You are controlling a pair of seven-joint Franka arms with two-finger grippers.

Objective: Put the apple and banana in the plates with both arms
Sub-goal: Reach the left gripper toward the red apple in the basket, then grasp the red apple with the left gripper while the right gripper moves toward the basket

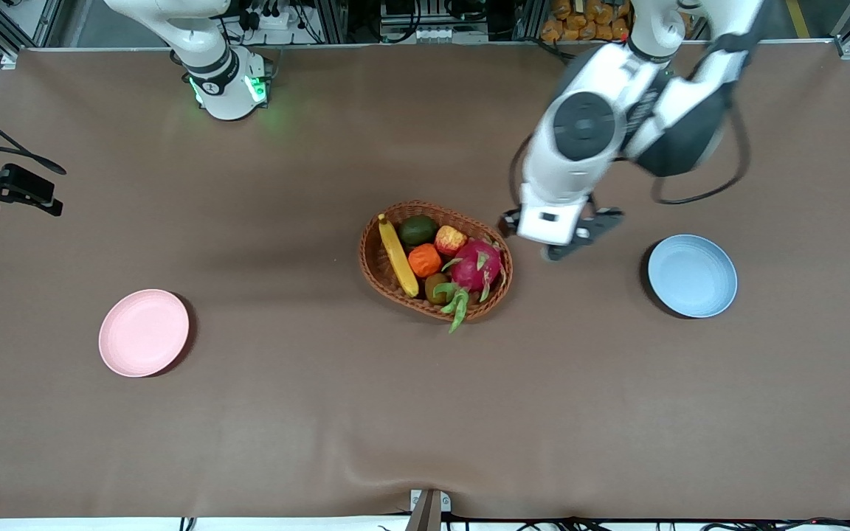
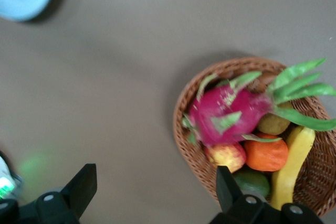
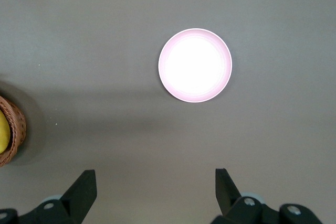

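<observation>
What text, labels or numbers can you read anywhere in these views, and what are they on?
None is readable.
The right arm's base carries a small dark marking, too small to read.
The apple, banana, wicker basket, pink plate and blue plate bear no text.

left gripper [image 2: 152,195] spread wide, wrist pointing down; right gripper [image 3: 155,192] likewise

The bench [image 1: 263,413] wears a matt brown cloth, faintly wrinkled near its front edge. The basket [image 1: 377,269] is rough woven wicker. Both plates, pink [image 1: 144,332] and blue [image 1: 692,276], look smooth and matt. The banana [image 1: 398,256] has a slight sheen.
</observation>
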